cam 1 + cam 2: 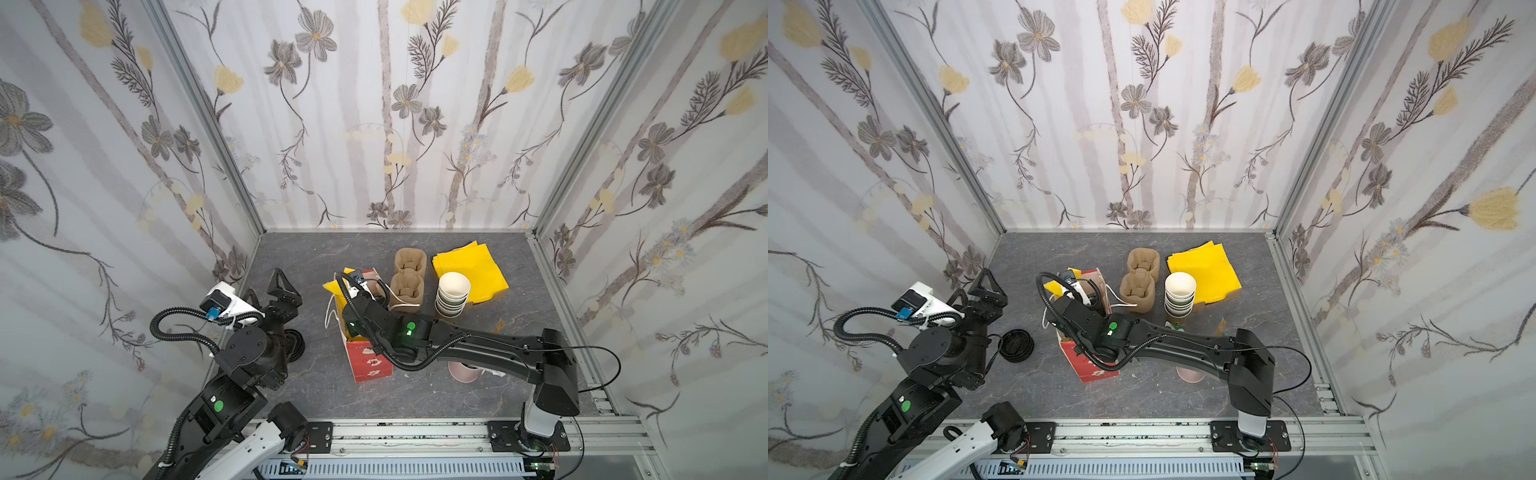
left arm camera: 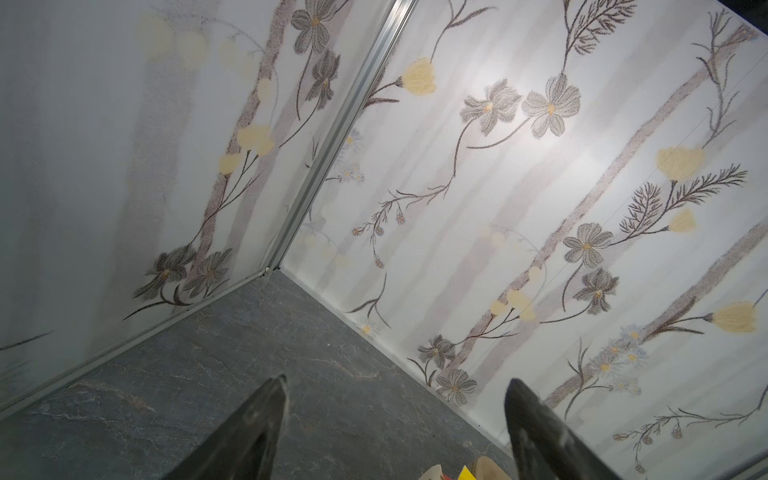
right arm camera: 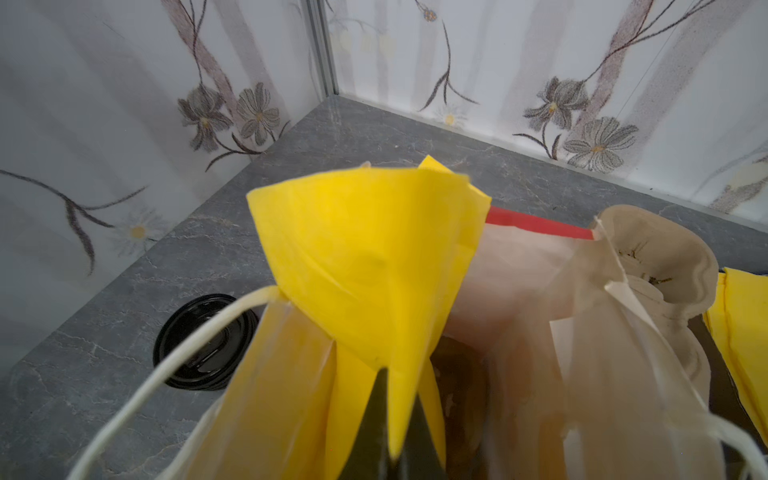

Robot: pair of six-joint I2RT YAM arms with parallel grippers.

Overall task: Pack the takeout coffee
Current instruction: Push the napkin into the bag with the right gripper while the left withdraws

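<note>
Right gripper (image 3: 395,399): jaws closed, pinching a folded yellow napkin (image 3: 365,257). The napkin fans out above the fingertips, over the open mouth of the red paper bag (image 1: 370,365). In both top views the right arm reaches across the middle and its wrist sits right over the bag mouth, hiding the fingers there.

Left gripper (image 2: 397,386): jaws wide apart, nothing between them. It is off the table (image 1: 316,257) on the left side, aimed at the back-left corner and well apart from the bag.

Takeout coffee: not clearly visible in any view. The right wrist view shows a dark rounded shape (image 3: 459,370) low inside the bag, beside the napkin. That could be the coffee, but it's too blurred to confirm.

Other items:
- The bag stands upright mid-table, with a white cord handle (image 3: 187,353) hanging on its left side.
- A stack of black lids (image 1: 1016,345) sits on the table left of the bag, close to the left arm.
- A pulp cup carrier (image 1: 409,278) is just right of the bag, at its far end.
- A stack of lidless cups (image 1: 453,295) is just right of the carrier.
- A yellow napkin pile (image 1: 473,266) lies behind the cups.
- A pink cup (image 1: 463,371) is mostly hidden under the right arm.
</note>
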